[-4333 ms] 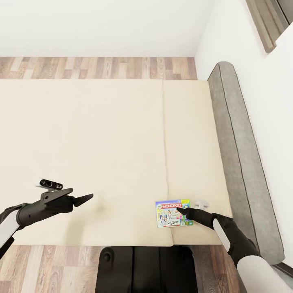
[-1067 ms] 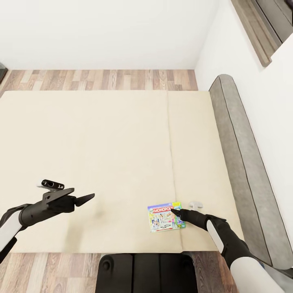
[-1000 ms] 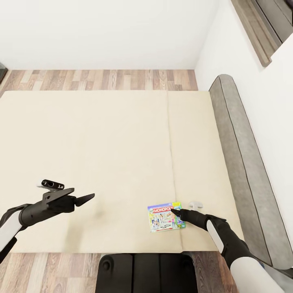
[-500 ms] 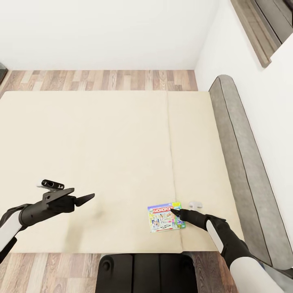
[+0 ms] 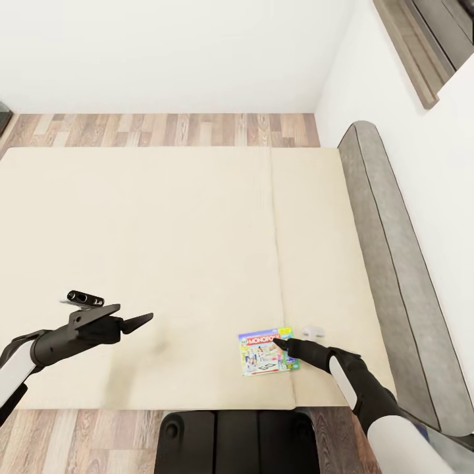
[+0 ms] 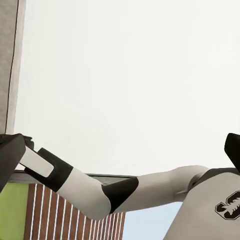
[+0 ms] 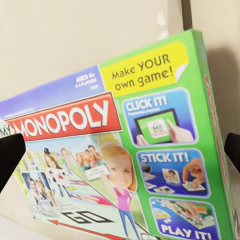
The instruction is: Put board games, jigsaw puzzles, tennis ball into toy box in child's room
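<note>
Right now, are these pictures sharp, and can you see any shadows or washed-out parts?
Head view: evenly lit, with a soft shadow on the bed under the left gripper. Right wrist view: the Monopoly box is close up, its lettering crisp, and it casts a dim shadow on the mattress beside its green edge. Left wrist view: the wall is washed out to near white.

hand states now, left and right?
Left hand: open, empty, above the bed.
Right hand: open, fingertips spread either side of the Monopoly box, not gripping it.
</note>
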Controlling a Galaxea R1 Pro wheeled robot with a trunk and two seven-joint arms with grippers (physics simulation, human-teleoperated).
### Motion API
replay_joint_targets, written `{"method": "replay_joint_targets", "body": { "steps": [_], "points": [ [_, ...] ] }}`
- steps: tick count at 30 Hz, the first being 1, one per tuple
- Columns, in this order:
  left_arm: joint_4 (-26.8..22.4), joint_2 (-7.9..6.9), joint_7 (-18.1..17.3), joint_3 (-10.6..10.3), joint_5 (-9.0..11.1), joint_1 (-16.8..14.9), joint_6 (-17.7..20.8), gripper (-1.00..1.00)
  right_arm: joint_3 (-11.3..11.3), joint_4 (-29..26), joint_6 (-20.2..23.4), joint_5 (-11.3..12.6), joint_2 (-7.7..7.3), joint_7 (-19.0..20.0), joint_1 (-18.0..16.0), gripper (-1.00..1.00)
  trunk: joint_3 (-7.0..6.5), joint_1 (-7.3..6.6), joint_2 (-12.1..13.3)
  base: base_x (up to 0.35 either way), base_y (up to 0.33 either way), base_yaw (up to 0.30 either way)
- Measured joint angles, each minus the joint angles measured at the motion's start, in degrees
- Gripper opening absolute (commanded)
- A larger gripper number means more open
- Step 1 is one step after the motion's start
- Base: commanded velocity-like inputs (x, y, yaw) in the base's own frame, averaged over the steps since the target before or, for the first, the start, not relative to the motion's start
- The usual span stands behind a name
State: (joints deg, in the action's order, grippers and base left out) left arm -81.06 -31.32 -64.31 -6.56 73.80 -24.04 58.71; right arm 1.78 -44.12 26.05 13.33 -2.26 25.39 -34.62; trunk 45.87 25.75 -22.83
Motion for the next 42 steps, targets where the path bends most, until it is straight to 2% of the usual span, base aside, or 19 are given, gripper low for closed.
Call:
{"method": "replay_joint_targets", "body": {
  "steps": [4, 9, 42],
  "points": [
    [0.00, 0.00, 0.00, 0.00, 0.00, 0.00, 0.00, 1.00, 0.00, 0.11, 0.10, 0.03, 0.98, -1.77, 0.00, 1.00, 0.00, 0.00, 0.00, 0.000, 0.000, 0.000],
    [0.00, 0.00, 0.00, 0.00, -0.03, 0.00, 0.00, 1.00, 0.01, 0.15, 0.11, 0.03, 1.49, -2.42, 0.00, 1.00, 0.00, 0.00, 0.00, 0.000, 0.000, 0.000],
    [0.00, 0.00, 0.00, 0.00, 0.00, 0.00, 0.00, 1.00, 0.01, 0.15, 0.02, 0.11, 1.54, -2.42, 0.00, 1.00, 0.00, 0.00, 0.00, 0.000, 0.011, 0.000]
  ]
}}
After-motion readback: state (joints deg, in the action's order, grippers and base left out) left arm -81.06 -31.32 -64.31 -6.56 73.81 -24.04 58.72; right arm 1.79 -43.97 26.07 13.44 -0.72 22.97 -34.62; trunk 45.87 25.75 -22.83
